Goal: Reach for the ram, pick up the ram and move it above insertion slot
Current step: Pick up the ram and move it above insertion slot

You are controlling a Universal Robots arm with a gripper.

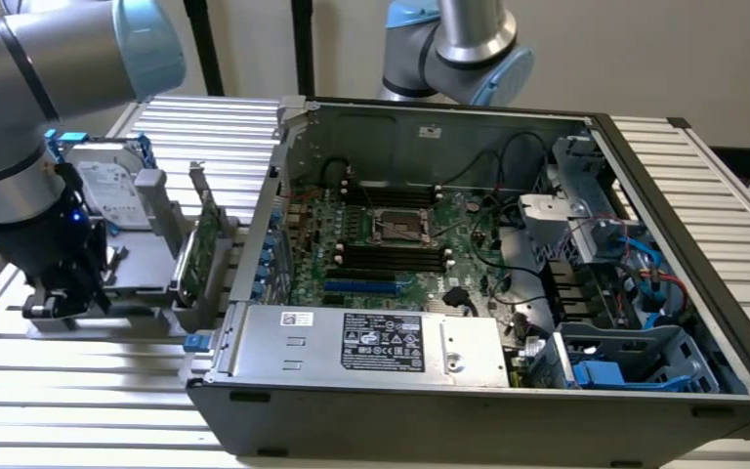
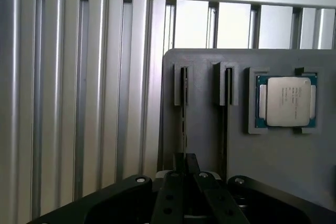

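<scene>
The ram stands edge-on in a slot of a grey holder, a thin dark line running back to my fingertips. My gripper is shut on its near end, with the ram still seated in the holder. In the exterior view my gripper is low over that holder, at the exterior view's left of the open computer case. The black memory slots lie on the motherboard inside the case, well away from my gripper.
A second thin stick stands in the neighbouring slot, and a square silver processor lies beside it. An upright green expansion card and a hard drive stand near my arm. The case wall rises between holder and motherboard.
</scene>
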